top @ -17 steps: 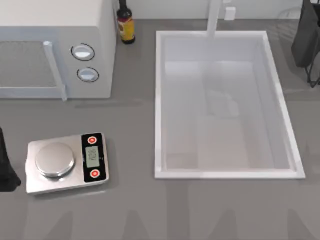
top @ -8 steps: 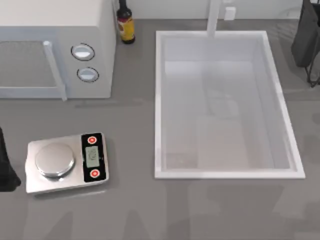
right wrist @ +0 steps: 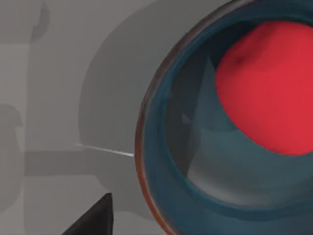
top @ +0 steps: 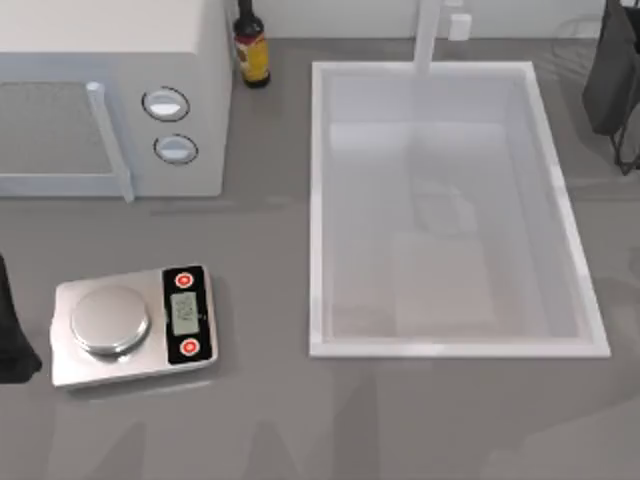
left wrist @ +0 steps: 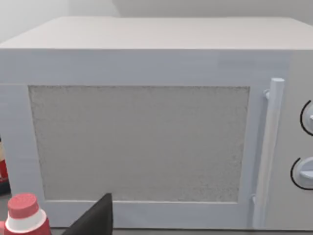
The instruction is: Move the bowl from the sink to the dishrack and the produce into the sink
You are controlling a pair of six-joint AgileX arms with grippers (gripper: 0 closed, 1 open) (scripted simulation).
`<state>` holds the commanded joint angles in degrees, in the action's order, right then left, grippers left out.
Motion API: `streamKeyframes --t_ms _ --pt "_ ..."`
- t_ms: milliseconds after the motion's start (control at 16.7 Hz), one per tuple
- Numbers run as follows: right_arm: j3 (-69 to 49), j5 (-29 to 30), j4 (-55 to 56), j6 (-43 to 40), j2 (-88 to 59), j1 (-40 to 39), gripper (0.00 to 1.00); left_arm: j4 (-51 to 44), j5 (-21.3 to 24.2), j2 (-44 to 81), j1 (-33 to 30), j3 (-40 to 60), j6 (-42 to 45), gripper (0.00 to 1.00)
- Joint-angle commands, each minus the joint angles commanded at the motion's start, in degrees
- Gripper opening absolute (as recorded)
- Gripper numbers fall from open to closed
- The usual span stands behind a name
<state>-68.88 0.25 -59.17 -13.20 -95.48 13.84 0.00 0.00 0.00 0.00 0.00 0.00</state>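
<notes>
Two task things sit together under the right wrist camera: the bowl [right wrist: 195,196], deep blue with a reddish-brown rim, and the produce [right wrist: 269,88], a round red fruit lying inside it against one wall. The bowl appears to rest on bare grey surface rather than in a white basin. Its place on the table cannot be fixed from that view.

From above, the sink [top: 315,200] lies right of centre with its faucet [top: 428,35] at the far rim, and its floor looks bare. Faint thin grey wires at the far right corner may be the dishrack [top: 572,28], though they are too dim to be sure.

The right gripper [right wrist: 93,218] shows as one dark tip just outside the bowl's rim, with the bowl off to one side rather than centred under it. Whether it is open or closed cannot be told.

The bowl is round and has no long axis, and its mouth opens straight up toward the camera. A rim grasp should therefore work from any side. The fruit would probably need lifting out first, or it would ride along to the rack.

The right arm is plainly the nearer. The left arm [top: 12,330] sits parked at the left edge beside the scale [top: 130,325], facing the microwave [left wrist: 146,122]. Its grip state cannot be told either.
</notes>
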Motion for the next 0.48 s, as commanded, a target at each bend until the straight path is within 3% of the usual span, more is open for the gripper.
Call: streamKeyframes --t_ms 480 --pt "-4.21 -0.2 -3.14 -0.67 -5.15 0.53 1.0 0.0 0.0 0.0 0.0 0.0 0.0 1.0"
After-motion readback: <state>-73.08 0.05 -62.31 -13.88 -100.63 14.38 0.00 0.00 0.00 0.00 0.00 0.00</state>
